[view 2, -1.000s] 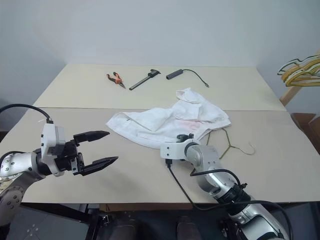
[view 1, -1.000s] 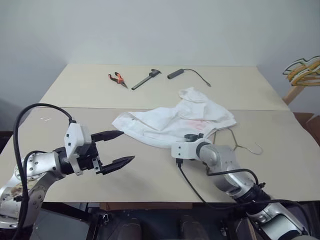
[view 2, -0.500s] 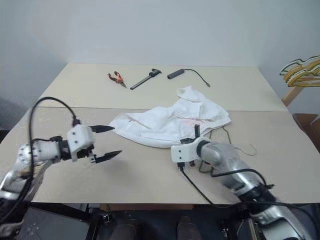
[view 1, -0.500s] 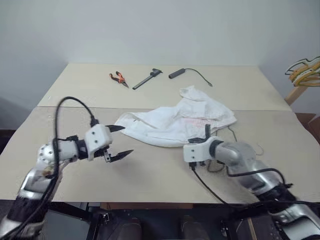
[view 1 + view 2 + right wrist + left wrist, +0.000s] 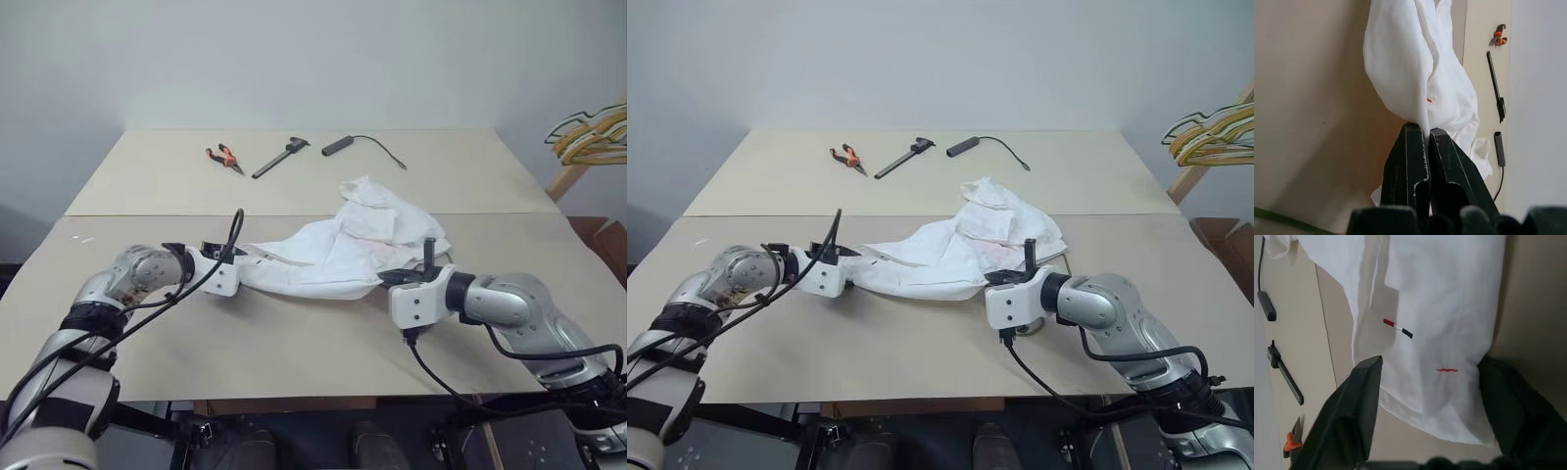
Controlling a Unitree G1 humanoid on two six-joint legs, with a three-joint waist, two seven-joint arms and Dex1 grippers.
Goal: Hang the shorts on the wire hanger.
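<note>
The white shorts (image 5: pixel 338 257) lie crumpled across the middle of the table, stretched out towards the left. My left gripper (image 5: pixel 233 258) is at their left end. In the left wrist view its fingers (image 5: pixel 1359 396) stand apart on either side of the hem of the shorts (image 5: pixel 1440 308), open. At the right side of the shorts, my right gripper (image 5: pixel 428 253) is shut on a pinched fold of the shorts (image 5: pixel 1415 73), with its fingers (image 5: pixel 1410 161) pressed together. The wire hanger is hidden behind my right arm and the fabric.
Orange-handled pliers (image 5: pixel 225 156), a long black tool (image 5: pixel 282 157) and a black device with a cable (image 5: pixel 341 145) lie at the far side of the table (image 5: pixel 294 343). A bunch of yellow and wooden hangers (image 5: pixel 591 132) stands off the table's right edge.
My left gripper has swung forward and down to the shorts' left end. The right gripper has closed on the fabric and risen a little, drawing the shorts with it. The camera has shifted slightly.
</note>
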